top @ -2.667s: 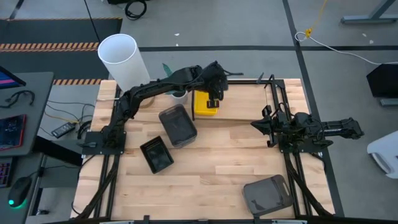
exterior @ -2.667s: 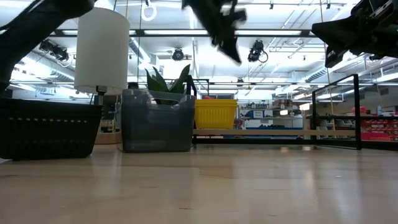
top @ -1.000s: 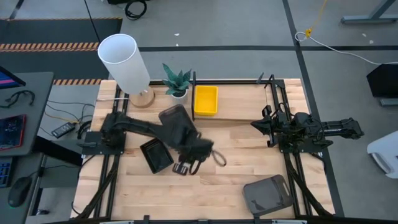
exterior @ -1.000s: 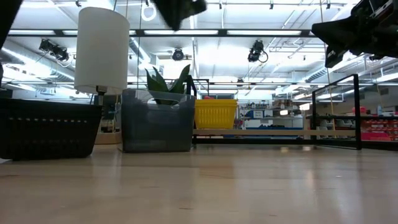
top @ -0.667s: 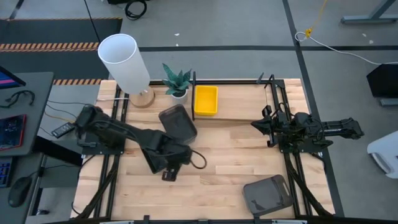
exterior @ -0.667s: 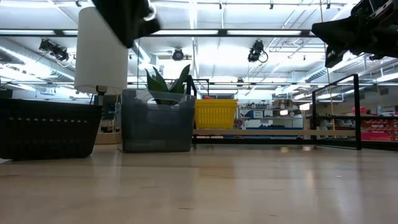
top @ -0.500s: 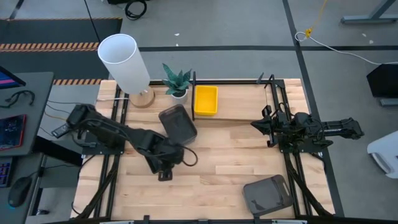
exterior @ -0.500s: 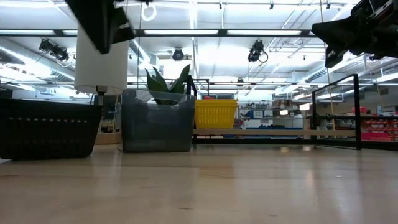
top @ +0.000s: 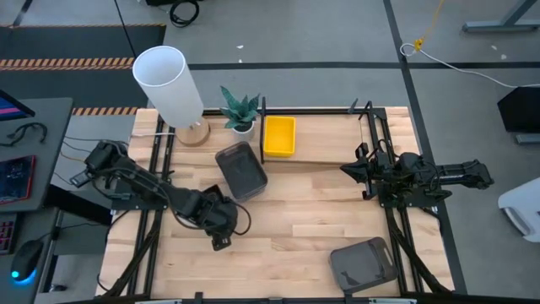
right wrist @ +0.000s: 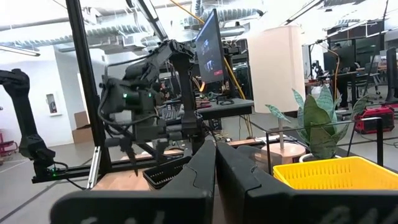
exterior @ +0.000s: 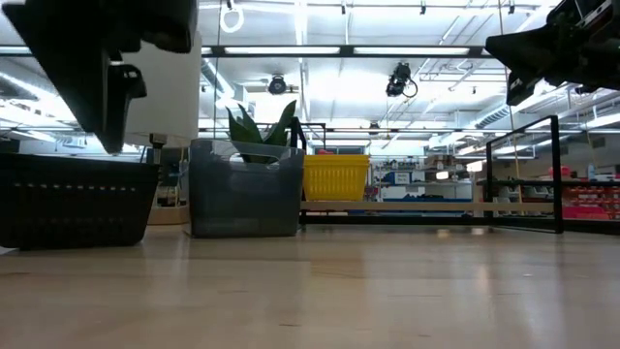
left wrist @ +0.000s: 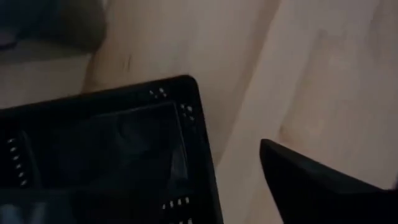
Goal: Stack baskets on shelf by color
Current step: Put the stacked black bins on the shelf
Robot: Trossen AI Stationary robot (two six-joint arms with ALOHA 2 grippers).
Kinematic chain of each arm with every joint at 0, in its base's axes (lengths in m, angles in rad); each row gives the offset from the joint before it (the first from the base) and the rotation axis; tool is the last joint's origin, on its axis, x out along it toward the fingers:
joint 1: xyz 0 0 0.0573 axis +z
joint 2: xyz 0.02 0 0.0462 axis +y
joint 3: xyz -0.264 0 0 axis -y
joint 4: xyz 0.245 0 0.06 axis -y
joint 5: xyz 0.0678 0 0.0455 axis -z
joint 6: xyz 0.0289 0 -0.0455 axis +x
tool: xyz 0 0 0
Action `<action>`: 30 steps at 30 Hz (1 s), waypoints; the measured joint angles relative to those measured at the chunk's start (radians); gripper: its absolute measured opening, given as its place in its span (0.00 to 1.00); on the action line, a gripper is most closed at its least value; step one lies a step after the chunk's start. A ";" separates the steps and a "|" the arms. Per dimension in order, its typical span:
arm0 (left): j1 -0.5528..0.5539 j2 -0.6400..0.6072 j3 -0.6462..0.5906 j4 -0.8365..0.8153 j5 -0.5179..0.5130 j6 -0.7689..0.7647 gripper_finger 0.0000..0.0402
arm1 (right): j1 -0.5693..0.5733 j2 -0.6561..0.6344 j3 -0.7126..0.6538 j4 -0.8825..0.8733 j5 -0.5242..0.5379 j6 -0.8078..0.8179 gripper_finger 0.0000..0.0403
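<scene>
Black basket (left wrist: 106, 155), 1 of the baskets, sits on the table (top: 287, 228) directly below the left gripper (top: 218, 235), which hangs low over it at the table's left-centre. In the low view this gripper (exterior: 105, 82) is above the basket's (exterior: 73, 199) rim, not touching it; whether it is parted or closed cannot be told. Just beyond, toward the shelf, stands a smoky grey basket (top: 242, 169), close beside the black one. The shelf (top: 337, 139) runs along the table's far edge and carries a yellow basket (top: 278, 137) at its left end. Left of the shelf are a small potted plant (top: 240, 110) and a white cylinder lamp (top: 169, 83). A 2nd grey basket (top: 363, 263) lies near the table's front right corner, well apart from the others. The right gripper (top: 348, 169) waits above the right side, its 2 fingers (right wrist: 199, 171) pressed together and holding nothing.
</scene>
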 joint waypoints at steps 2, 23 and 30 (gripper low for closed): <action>-0.012 0.000 -0.026 0.003 -0.032 -0.028 0.67 | 0.000 0.000 0.000 0.000 0.000 0.000 0.05; -0.029 0.015 -0.248 0.221 -0.001 -0.140 0.33 | 0.000 0.000 0.000 0.000 0.000 0.000 0.05; -0.028 0.029 -0.233 0.220 0.037 -0.179 0.04 | 0.000 0.000 0.000 0.000 0.000 0.000 0.05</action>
